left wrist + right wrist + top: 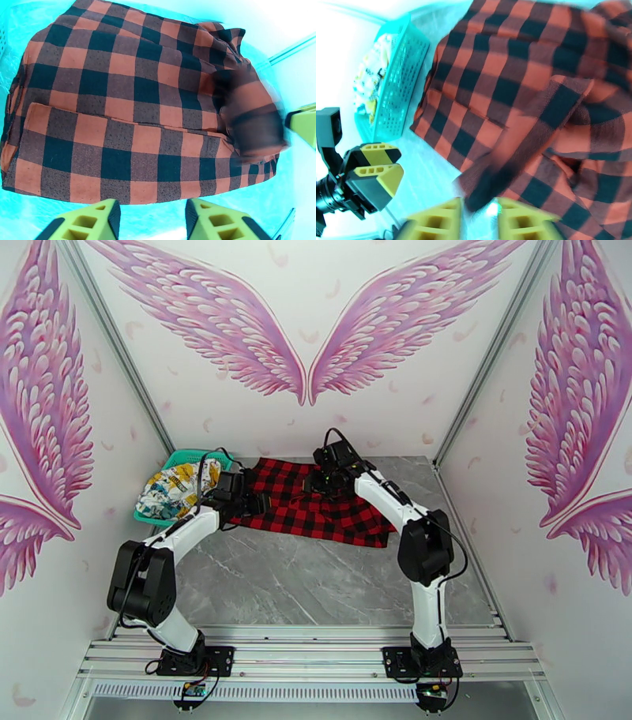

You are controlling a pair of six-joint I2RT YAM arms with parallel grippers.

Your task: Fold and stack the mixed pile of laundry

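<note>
Plaid garment [316, 508] laid out on the bench [316, 587], with a flap loose.

From above, the plaid garment lies spread across the far middle of the bench, flat so that it can be folded, and the white printed garment [178, 486] sits bunched in the teal basket [146, 518] at far left, out of the way. The left claw [251, 502] hangs at the plaid's left edge, and the right claw [322, 486] is over its far middle. In the left wrist view the left claw's fingers [91, 221] stand apart with nothing between them, just short of the hem, probably placed to take or pin that edge. In the right wrist view a dark strip of plaid runs down between the right claw's fingers [438, 221], which stand apart without gripping it. I judge this loose flap is meant to lie over as a fold.
</note>
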